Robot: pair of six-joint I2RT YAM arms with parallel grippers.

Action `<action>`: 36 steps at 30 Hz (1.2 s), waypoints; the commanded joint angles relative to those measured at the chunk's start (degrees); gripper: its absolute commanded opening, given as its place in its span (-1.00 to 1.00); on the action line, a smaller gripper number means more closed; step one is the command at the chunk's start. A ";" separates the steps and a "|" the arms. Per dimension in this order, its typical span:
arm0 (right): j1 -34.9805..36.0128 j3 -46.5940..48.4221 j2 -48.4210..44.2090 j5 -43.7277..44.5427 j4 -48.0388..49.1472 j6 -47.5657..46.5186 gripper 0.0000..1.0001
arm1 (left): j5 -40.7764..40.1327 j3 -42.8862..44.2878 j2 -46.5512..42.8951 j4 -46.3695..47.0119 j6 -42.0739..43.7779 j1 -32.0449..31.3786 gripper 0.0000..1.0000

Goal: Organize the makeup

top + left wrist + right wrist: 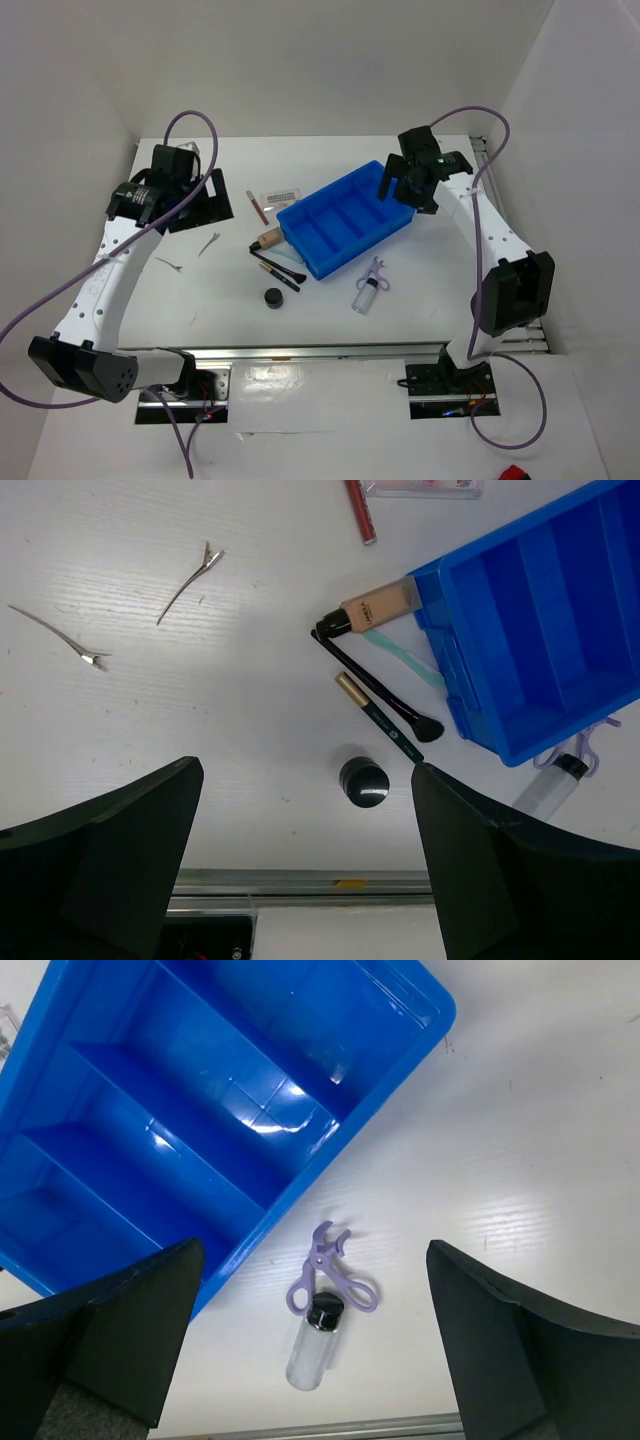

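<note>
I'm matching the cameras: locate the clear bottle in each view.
Top external: clear bottle right of centre, below the blue tray.
Left wrist: bottle at lower right, by the tray's corner.
Right wrist: bottle at bottom centre, below the tray.
Shared landmark: the blue tray.

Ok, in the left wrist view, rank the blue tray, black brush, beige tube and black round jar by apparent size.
1. blue tray, by far, though cut off by the frame.
2-3. black brush and beige tube: unsure, the brush is longer and the tube thicker.
4. black round jar.
</note>
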 commanded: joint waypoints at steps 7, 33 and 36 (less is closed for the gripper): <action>-0.01 -8.70 -13.74 -1.14 4.38 1.07 1.00 | 2.83 1.10 -0.26 1.27 1.13 -0.25 1.00; 20.56 -42.38 -18.07 -7.82 14.92 30.78 0.89 | 3.89 -1.89 -2.11 0.74 1.21 -0.25 1.00; 20.56 -42.91 -15.61 -6.67 17.47 28.77 0.69 | 3.89 -1.89 -2.11 0.74 1.74 -0.25 1.00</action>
